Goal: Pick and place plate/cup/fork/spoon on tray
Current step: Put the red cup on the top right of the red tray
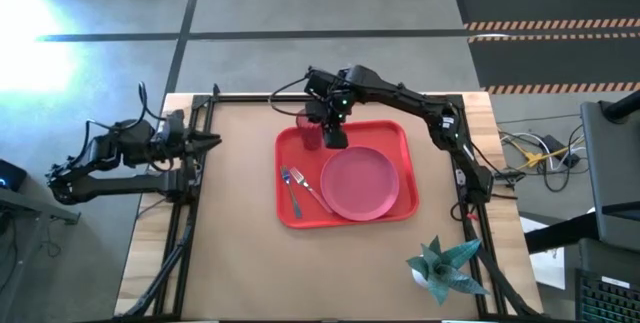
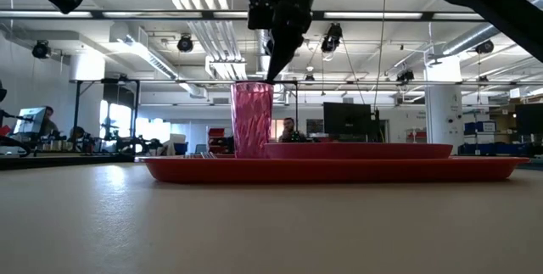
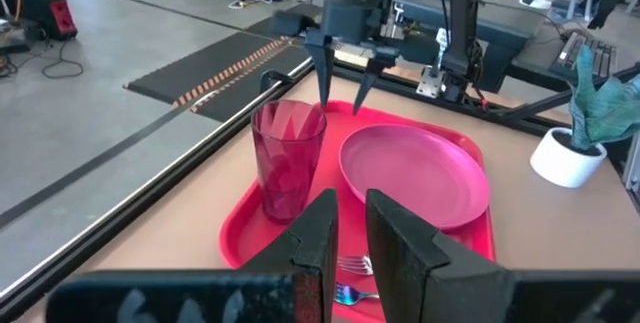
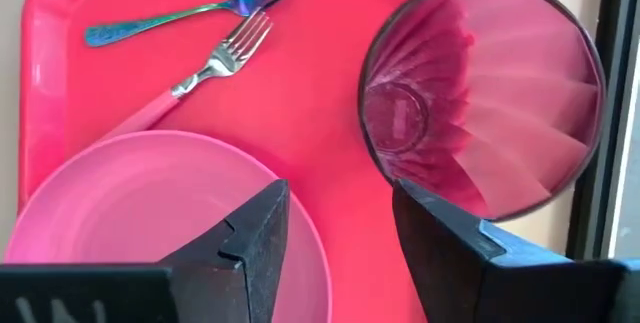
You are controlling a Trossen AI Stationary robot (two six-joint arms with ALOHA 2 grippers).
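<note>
Right gripper (image 3: 345, 81) is hanging over the tray's (image 1: 400, 143) far-left corner with fingers spread and grasping nothing, tips just above the rim of the cup (image 3: 288, 158), which is standing upright on the tray. Plate (image 1: 358, 183) is sitting on the tray's right half, with the fork (image 4: 175, 91) and spoon (image 4: 170, 18) lying side by side left of it. Left gripper (image 3: 348, 248) is waiting off the table's left edge, fingers nearly closed and empty.

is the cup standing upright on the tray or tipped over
Upright. The cup stands on its base in a corner of the tray, mouth up and empty; the open right gripper hangs just above its rim, not touching.
</note>
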